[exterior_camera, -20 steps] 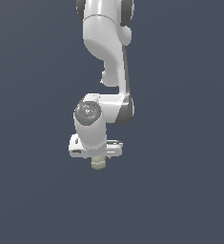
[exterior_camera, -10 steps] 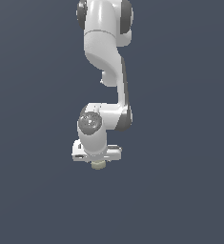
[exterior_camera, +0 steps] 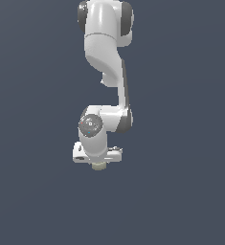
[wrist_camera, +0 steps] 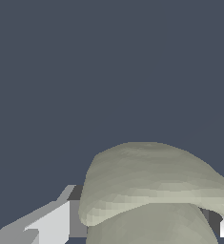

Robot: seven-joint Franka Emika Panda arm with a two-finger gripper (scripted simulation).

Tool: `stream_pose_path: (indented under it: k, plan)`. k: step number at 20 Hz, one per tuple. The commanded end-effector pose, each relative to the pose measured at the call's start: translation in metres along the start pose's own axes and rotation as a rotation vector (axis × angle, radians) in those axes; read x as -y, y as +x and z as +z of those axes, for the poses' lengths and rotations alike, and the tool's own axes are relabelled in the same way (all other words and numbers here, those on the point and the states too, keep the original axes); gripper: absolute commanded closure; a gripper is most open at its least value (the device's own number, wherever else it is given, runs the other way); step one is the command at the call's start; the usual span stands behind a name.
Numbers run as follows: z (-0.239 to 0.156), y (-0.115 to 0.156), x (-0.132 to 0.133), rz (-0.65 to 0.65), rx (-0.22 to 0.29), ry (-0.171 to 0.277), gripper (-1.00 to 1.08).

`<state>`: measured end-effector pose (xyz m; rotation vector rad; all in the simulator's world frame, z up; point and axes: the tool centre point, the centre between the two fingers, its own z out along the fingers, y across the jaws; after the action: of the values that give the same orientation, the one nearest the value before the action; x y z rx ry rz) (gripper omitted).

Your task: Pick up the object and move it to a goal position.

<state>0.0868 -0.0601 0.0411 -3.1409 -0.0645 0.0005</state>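
No writing is legible anywhere. The gripper (exterior_camera: 99, 162) (low centre of the exterior view) apparently pinches the object (exterior_camera: 99, 166) between its fingers (wrist_camera: 51, 221), having shifted slightly lower since before.

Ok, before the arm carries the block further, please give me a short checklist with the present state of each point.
1. Block sits between the fingers: ok.
2. Gripper closed on the block: ok, it pokes out just below the hand.
3. Grip is centred on the block: cannot tell.
4. Space around the arm free: ok, nothing else visible.
5. Goal position visible: not ok, no marker in either view.
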Motion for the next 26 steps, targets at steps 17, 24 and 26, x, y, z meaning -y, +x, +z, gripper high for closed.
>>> stream_pose_path:
  k: [17, 24, 26]
  plan:
    - [-0.016, -0.013, 0.004, 0.000, 0.000, 0.000, 1.08]
    - [-0.044, -0.037, 0.012, 0.000, 0.000, 0.000, 1.08]
    - [-0.056, -0.046, 0.016, 0.000, 0.000, 0.000, 1.08]
